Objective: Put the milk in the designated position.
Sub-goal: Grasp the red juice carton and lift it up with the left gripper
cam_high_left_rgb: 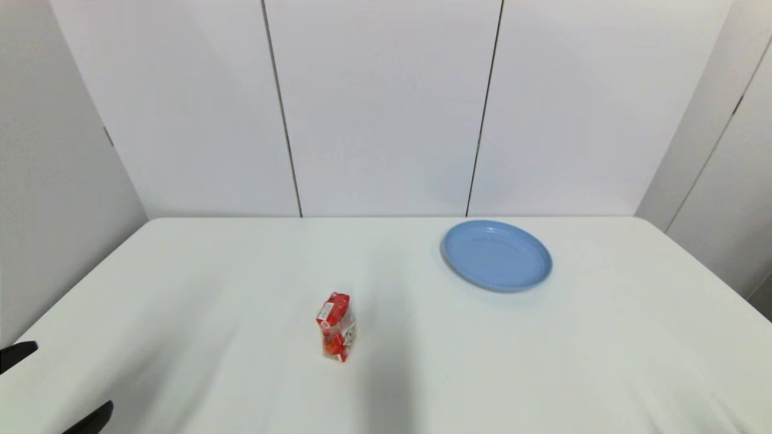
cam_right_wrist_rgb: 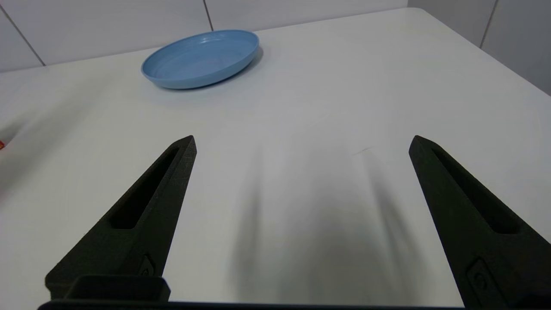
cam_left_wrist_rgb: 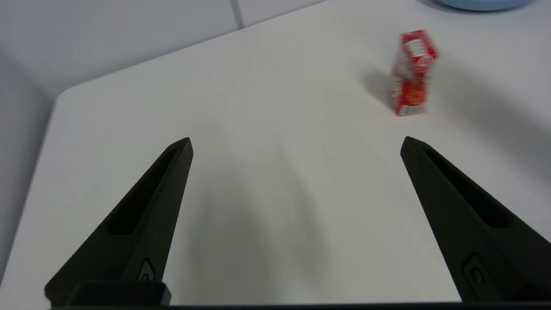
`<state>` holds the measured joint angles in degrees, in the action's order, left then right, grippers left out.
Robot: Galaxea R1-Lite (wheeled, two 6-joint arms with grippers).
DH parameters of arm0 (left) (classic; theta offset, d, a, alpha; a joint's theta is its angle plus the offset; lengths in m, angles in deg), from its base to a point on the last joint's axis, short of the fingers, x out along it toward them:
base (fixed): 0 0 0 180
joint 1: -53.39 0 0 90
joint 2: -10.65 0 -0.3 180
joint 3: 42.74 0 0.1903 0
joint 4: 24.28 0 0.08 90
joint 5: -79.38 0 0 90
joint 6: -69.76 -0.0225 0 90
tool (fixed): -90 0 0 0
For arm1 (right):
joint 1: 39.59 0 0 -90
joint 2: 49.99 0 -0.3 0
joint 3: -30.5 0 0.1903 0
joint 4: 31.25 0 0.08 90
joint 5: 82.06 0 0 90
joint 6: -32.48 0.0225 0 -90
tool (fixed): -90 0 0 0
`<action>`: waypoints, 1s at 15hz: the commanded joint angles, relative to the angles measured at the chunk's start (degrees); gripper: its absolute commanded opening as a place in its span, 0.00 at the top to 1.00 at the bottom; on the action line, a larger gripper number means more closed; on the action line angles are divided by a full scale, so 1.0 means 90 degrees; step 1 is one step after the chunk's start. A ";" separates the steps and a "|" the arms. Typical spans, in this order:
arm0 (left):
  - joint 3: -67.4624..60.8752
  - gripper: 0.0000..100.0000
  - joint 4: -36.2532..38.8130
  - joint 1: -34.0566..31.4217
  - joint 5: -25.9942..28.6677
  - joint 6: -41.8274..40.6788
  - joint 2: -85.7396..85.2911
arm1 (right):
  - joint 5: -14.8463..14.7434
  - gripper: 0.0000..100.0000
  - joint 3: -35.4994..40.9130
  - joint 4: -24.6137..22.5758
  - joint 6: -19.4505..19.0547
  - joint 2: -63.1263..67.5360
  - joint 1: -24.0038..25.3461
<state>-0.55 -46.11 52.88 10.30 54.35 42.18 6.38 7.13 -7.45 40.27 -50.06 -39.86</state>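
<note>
milk point(cam_high_left_rgb: 336, 326) stands upright on the white table point(cam_high_left_rgb: 211, 313), a small red carton with white and orange printing, a little left of the table's middle and toward the near side. nothing touches it. blue plate point(cam_high_left_rgb: 497, 255) lies farther back and to the right, well apart from the carton, with nothing on it.

left gripper point(cam_high_left_rgb: 57, 386) shows only as two black fingertips at the lower left corner of the head view, well above the table's near left edge. its wrist view has the left gripper point(cam_left_wrist_rgb: 297, 144) with both long fingers point(cam_left_wrist_rgb: 146, 215) spread wide, nothing between them, angled down over bare tabletop. the carton point(cam_left_wrist_rgb: 411, 73) sits ahead of that gripper and off toward one finger's side, clear of the tips, and a sliver of the plate's rim point(cam_left_wrist_rgb: 482, 3) is just visible beyond it.

right arm is out of the head view. in its own wrist view the right gripper point(cam_right_wrist_rgb: 301, 142) is likewise spread wide and holds nothing, hovering over bare table with its fingers' soft shadows below. the plate point(cam_right_wrist_rgb: 201, 58) lies ahead of it, nearer one finger's side, and a tiny red scrap of the carton point(cam_right_wrist_rgb: 1, 145) peeks in at the picture's edge.
</note>
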 commanded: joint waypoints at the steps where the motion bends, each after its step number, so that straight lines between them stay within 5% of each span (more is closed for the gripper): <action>1: 0.0750 0.00 0.0269 0.0028 0.1650 -0.1374 0.2298 | -0.0002 0.00 0.0000 0.0000 0.0004 0.0008 0.0001; 5: 0.1239 0.00 0.0933 0.0272 0.3516 -0.2614 0.4847 | -0.0002 0.00 0.0000 0.0000 0.0004 0.0008 0.0001; 9: 0.1278 0.00 0.1558 0.0614 0.4482 -0.2790 0.6107 | -0.0002 0.00 0.0000 0.0000 0.0004 0.0008 0.0001; 15: 0.2049 0.00 0.1792 0.1209 0.4648 -0.2604 0.7357 | -0.0002 0.00 0.0000 0.0000 0.0013 0.0008 0.0001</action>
<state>16.29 -30.13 62.16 51.79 30.63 103.16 6.38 7.13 -7.45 40.27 -50.06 -39.86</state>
